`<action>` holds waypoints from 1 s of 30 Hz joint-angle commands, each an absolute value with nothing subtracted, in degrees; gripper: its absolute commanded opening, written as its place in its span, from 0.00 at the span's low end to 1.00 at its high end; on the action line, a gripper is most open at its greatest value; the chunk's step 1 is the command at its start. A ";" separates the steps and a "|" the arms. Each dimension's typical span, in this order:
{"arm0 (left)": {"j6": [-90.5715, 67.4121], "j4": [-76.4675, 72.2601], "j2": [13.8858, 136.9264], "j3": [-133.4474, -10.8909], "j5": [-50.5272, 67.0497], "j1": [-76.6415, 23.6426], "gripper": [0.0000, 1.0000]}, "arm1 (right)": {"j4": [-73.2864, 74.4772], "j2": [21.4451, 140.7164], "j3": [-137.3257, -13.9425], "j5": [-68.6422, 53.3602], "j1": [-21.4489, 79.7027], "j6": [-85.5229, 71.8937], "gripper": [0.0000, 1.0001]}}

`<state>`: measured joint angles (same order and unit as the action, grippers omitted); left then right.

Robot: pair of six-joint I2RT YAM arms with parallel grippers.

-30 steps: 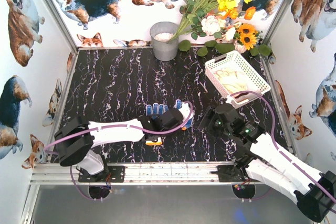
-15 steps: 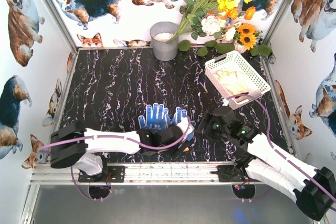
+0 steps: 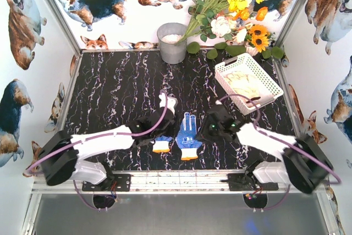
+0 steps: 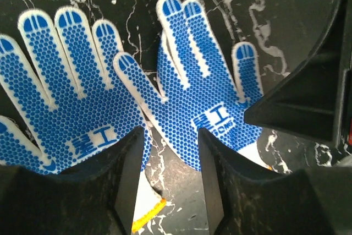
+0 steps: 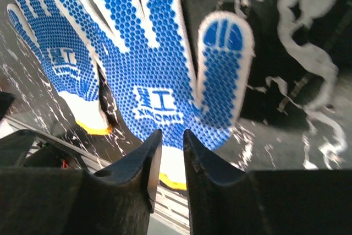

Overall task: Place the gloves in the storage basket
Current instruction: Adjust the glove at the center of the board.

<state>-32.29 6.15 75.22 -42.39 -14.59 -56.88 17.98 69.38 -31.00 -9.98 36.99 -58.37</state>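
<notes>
Black marbled counter (image 3: 110, 92). Nearest, well apart from the storage basket (image 3: 233, 62), to its left-front, two blue dotted gloves (image 3: 188, 130) lie flat. Left hand (image 4: 169, 136), far side from basket: released, empty. Right hand (image 5: 171, 136), basket side: almost clenched, cannot tell if pinching. Best: pinch one cuff fully, lift w/o dragging, carry over basket rim.

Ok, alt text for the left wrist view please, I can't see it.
Left glove and right glove, blue-dotted, lie flat and touching on the black table. The left gripper hangs open over their cuffs; a black arm part crowds the right edge.
</notes>
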 commanded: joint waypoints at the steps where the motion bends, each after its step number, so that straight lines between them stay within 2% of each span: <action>1: -38.07 2.69 80.21 -44.61 -12.65 -55.46 0.36 | 6.17 76.08 -34.91 -14.62 36.99 -57.03 0.23; 6: -39.75 2.05 85.34 -46.05 -13.29 -53.62 0.34 | 3.68 81.93 -35.84 -13.73 37.00 -56.46 0.20; 19: -39.23 4.79 97.16 -56.57 -15.04 -50.54 0.41 | 6.04 83.26 -32.57 -10.44 37.00 -57.05 0.19; 21: -39.11 7.31 98.91 -58.45 -16.13 -50.54 0.40 | 6.12 83.51 -32.52 -10.37 37.02 -56.87 0.19; 24: -39.87 9.89 100.43 -59.63 -18.24 -50.62 0.33 | 5.95 83.91 -32.41 -10.58 37.00 -56.77 0.19; 30: -40.23 9.15 101.99 -60.18 -18.28 -50.62 0.30 | 5.32 84.57 -32.17 -11.08 37.00 -56.69 0.19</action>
<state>-39.94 8.71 100.25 -58.17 -17.17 -50.81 6.63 83.15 -33.19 -13.13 36.99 -57.39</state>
